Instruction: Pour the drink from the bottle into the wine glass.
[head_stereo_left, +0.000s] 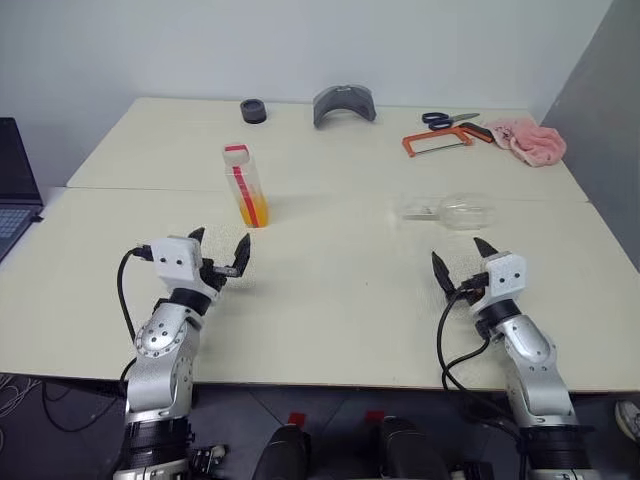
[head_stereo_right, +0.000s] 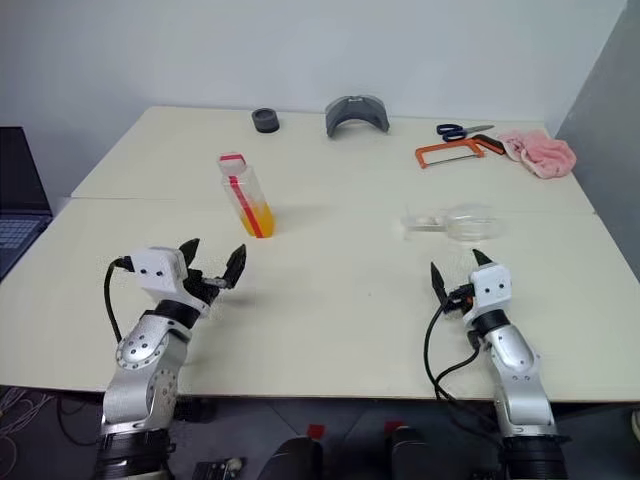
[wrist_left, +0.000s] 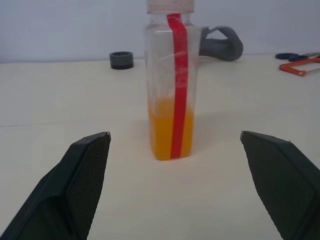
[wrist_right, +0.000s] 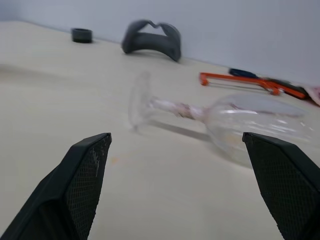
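Because the wine glass (head_stereo_left: 455, 211) lies on its side on the table (head_stereo_left: 330, 290), you must right it first; the bottle (head_stereo_left: 246, 186) stands upright beyond your left gripper (head_stereo_left: 221, 250). Right gripper (head_stereo_left: 459, 262) faces the glass; both spread wide, empty.

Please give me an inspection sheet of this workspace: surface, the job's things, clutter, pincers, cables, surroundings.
Surface: pale table, seam across it.
Job's things: bottle upright, white cap on, orange drink low inside; wine glass lying on its side, empty.
Clutter: black ring, grey curved piece, blue scissors, orange hacksaw, pink cloth, all along the far edge.
Pincers: left pincer open, facing the bottle; right pincer open, facing the glass; both hold nothing.
Cables: black cable at each wrist.
Surroundings: laptop at the left; white wall behind.
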